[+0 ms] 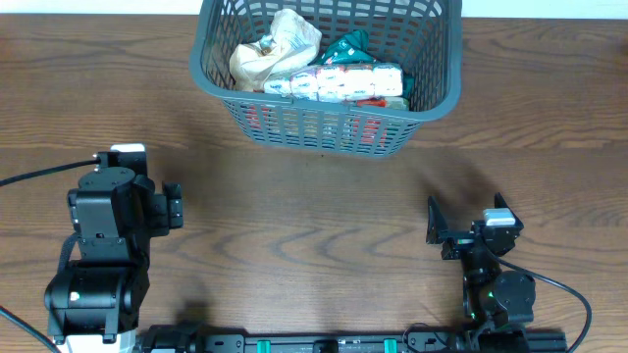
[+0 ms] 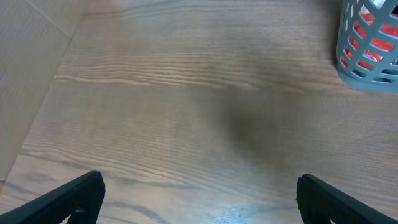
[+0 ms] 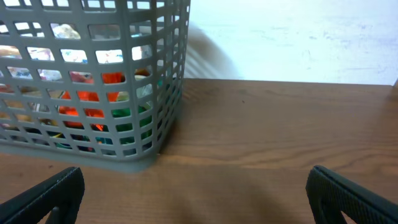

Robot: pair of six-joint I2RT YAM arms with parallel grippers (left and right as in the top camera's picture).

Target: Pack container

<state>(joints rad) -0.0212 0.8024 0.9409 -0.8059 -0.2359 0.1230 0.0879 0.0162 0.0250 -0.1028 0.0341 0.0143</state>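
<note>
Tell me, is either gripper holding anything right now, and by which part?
Nothing is held: the left gripper and the right gripper are both open and empty.

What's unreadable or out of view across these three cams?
- Overhead: far rim of the basket cut off by the top edge.
- Overhead: print on the white packets too small to read; layers beneath them hidden, only red shows through the lattice.
- Left wrist: only a basket corner at the right edge, contents a red blur.
- Right wrist: contents blurred behind the lattice; basket cut off left and top.
</note>
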